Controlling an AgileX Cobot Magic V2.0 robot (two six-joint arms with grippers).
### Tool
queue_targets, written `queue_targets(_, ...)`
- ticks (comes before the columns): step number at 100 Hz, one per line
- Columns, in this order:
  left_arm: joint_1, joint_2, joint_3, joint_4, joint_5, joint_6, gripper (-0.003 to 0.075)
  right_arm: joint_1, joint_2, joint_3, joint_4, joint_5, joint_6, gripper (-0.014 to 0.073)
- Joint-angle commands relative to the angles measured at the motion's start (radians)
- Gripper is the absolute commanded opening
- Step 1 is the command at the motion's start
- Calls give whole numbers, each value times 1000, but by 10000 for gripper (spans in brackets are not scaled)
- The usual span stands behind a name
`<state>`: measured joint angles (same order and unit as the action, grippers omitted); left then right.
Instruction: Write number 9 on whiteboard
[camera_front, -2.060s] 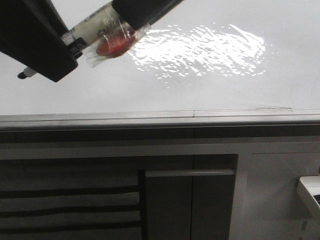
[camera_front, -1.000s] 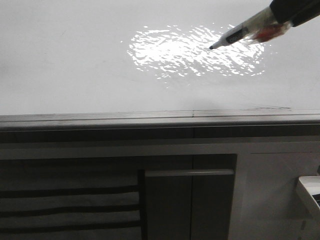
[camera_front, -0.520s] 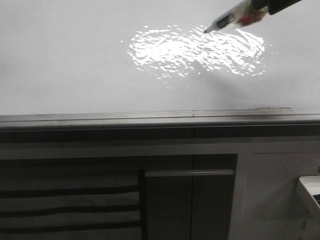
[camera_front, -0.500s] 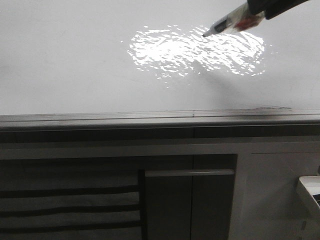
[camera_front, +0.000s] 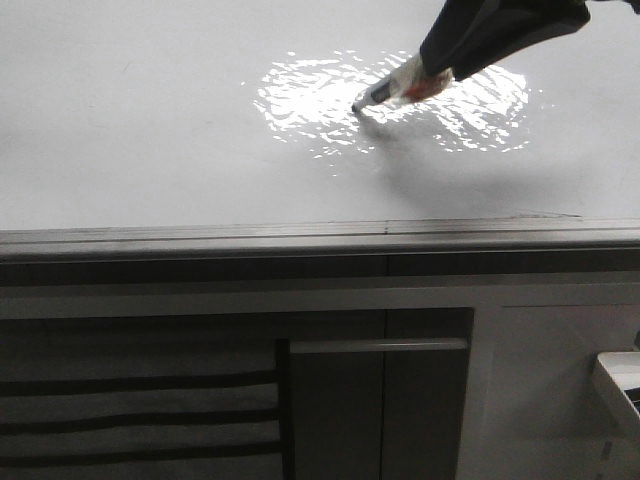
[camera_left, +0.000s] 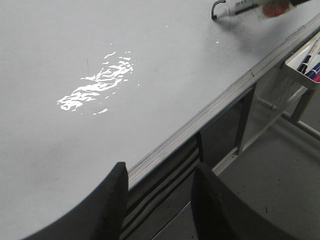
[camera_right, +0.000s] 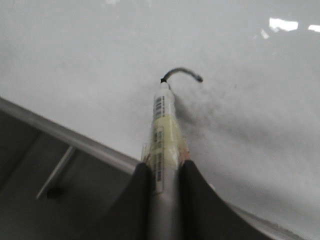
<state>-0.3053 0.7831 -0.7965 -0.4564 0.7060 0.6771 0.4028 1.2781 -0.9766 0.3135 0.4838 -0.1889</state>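
The whiteboard (camera_front: 150, 130) fills the upper front view, with a bright rippled glare patch and a grey bottom rail (camera_front: 300, 238). My right gripper (camera_right: 163, 167) is shut on a marker (camera_right: 163, 135) whose tip touches the board; it also shows in the front view (camera_front: 400, 85). A short curved black stroke (camera_right: 184, 73), the start of the number 9, runs from the tip. The stroke (camera_left: 216, 6) and marker (camera_left: 245, 7) also show in the left wrist view. My left gripper (camera_left: 160, 175) is open and empty near the board's rail edge (camera_left: 210, 112).
Dark cabinet fronts (camera_front: 380, 400) with slats lie below the rail. A white tray (camera_left: 305, 65) holding several markers hangs at the board's right end; it shows at the front view's edge (camera_front: 622, 385).
My right gripper has brought the marker down and left across the glare patch; its tip now rests on the board. The left arm left the front view about two seconds ago.
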Motion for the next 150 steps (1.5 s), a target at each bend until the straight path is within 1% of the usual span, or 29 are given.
queue_targets(1,3,-5,-25,-37,-70,-12,282,-24,-7,-28,-55,40,-3,-64)
queue_targets(7,3,-5,-25,-37,-72,-12,282,-49,-23,-28,-56,37,1,-64)
queue_targets(17,3,-5,-25,-37,-74,-12,282,-88,-59,-28,-45,-10,7,-64)
queue_targets(48,3,-5,-25,-37,-79,-12,282,-88,-64,-57,-45,-12,7,-64)
queue_targets(66,3,-5,-25,-37,-79,-12,282,-88,-64,-55,-45,31,7,-64)
queue_targets(72,3,-5,-25,-37,-79,-12,282,-88,-64,-46,-26,66,7,-64)
queue_targets(80,3,-5,-25,-37,-80,-12,282,-66,-64,4,-6,78,5,-64)
queue_targets(85,3,-5,-25,-37,-81,-12,282,-41,-64,46,-6,56,5,-64)
queue_targets(93,3,-5,-25,-37,-81,-11,282,-30,-64,98,-6,24,5,-64)
queue_targets(102,3,-2,-25,-37,-88,-8,282,-29,-66,88,-6,20,5,-64)
queue_targets(114,1,-2,-28,-37,-102,1,282,-11,-116,25,-6,32,-6,-64)
queue_targets(118,-4,-2,-35,-41,-100,24,282,2,-143,2,-6,45,-9,-64)
queue_targets(125,-27,4,-56,-57,-72,84,282,32,-183,-33,-6,106,-71,-64)
queue_targets(135,-92,49,-103,-126,24,214,282,84,-223,-72,-6,253,-265,-64)
queue_targets(140,-133,85,-126,-164,83,292,283,110,-236,-88,-6,340,-404,-64)
queue_targets(143,-159,108,-138,-181,112,333,282,124,-244,-93,-6,384,-465,-64)
queue_targets(150,-230,172,-163,-213,132,367,283,159,-251,-95,-6,441,-538,-64)
